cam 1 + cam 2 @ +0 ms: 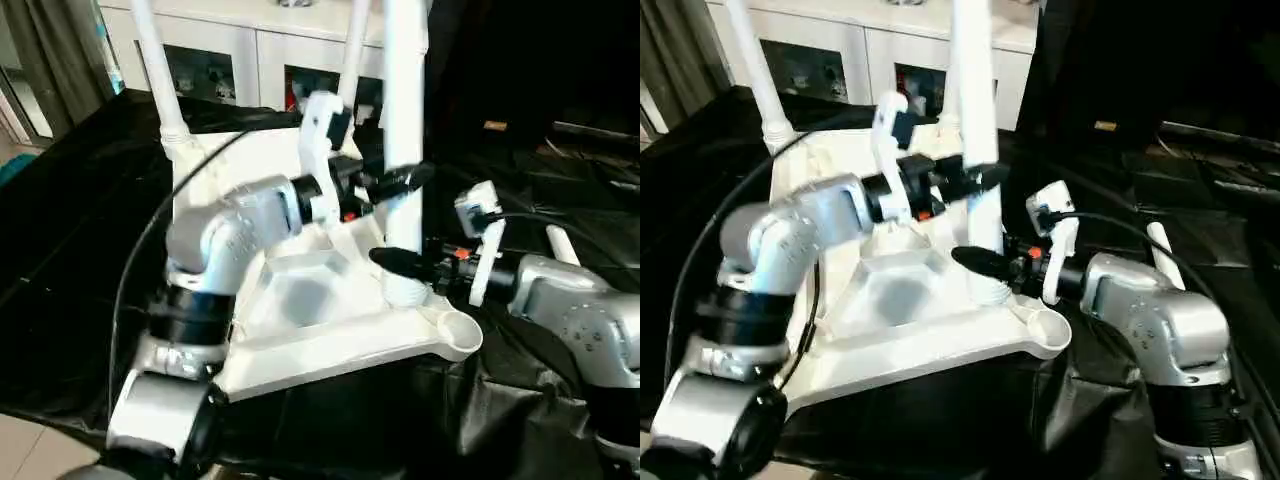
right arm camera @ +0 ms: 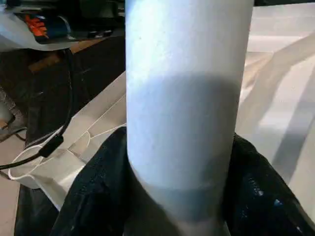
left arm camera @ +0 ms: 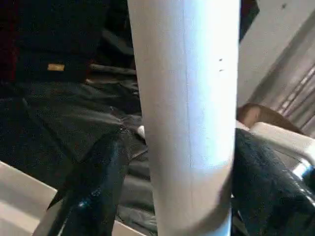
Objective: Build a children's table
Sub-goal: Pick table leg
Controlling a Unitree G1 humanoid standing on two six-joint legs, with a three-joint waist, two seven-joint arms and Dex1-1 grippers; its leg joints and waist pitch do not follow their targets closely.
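Table top: the white plastic children's table top [image 1: 300, 300] is seen lying upside down on the black-draped bench [image 1: 60, 230], ribbed underside up, its near edge close to the bench's front edge.
Near leg: a long white tapered tube leg [image 1: 403, 120] is seen standing upright in a socket near the top's front right corner; its upper end is cut off by the picture's edge.
Left gripper: the left gripper [image 1: 400, 180] is placed partway up that leg, jaws open around the tube, one black finger [image 3: 93, 182] showing on each side in the wrist view.
Right gripper: the right gripper [image 1: 985, 262] is set low on the same leg, just above the socket, jaws clamped on it.
Open socket: a round empty corner socket [image 1: 455, 325] is seen just beside the leg's base, at the top's outer corner.
Far legs: two more white legs [image 1: 155, 70] are seen standing at the far corners, tops cut off.
Loose leg: another white tube [image 1: 562, 245] lies on the bench, mostly hidden behind the right forearm.
Background: a white cabinet with glass doors [image 1: 215, 55] stands behind the bench.
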